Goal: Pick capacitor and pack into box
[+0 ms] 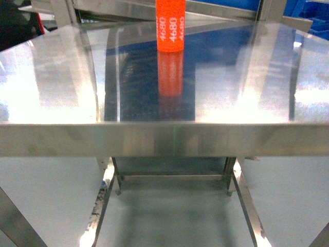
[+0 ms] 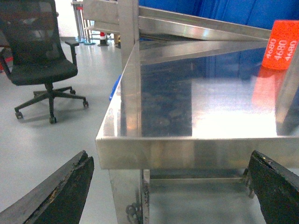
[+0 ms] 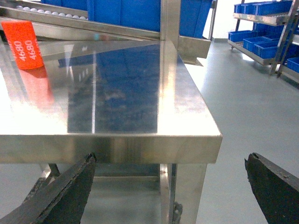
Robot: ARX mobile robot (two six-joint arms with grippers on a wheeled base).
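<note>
Orange-red and printed "4680", the capacitor (image 1: pixel 170 25) is seen standing upright on the steel table (image 1: pixel 231 92), well ahead of both grippers, which are held wide apart below the table edge. It is judged rigid, light and smooth-sided, best clasped across its middle

The counter (image 1: pixel 61 98) is polished steel, mirror-glossy, throwing back the orange capacitor (image 1: pixel 170 25), whose skin looks matt and slightly grainy with white print. Both pincer fingers (image 2: pixel 60 196) look like worn, rough black rubber. Blue bins (image 3: pixel 261 39) are smooth plastic; the grey floor (image 3: pixel 252 93) has a soft sheen.
</note>
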